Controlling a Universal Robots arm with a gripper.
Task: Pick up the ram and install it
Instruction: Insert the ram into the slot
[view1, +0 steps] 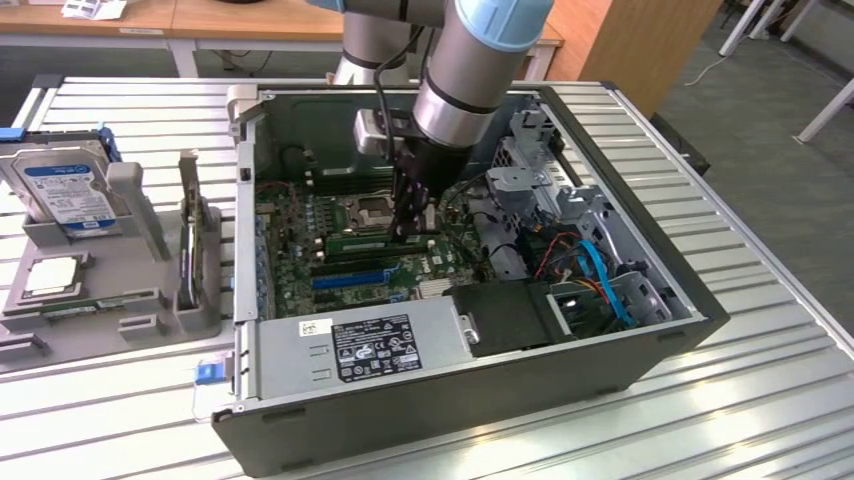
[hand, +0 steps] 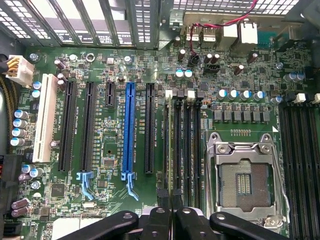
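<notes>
Claw pinching the ram at the motherboard's memory slots

Exterior view: the gripper (view1: 411, 225) reaches into the grey steel case (view1: 694, 290) over the thin green ram (view1: 378, 241). Wrist view: black fingers (hand: 162, 196) pressed almost together on the ram (hand: 170, 145), edge-on beside the square metal processor socket (hand: 245, 185).

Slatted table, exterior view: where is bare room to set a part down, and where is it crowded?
Free: the table on the exterior view's right of the computer case, and along its near wall. Crowded: the grey fixture with the hard drive; inside the case around the end effector.
</notes>
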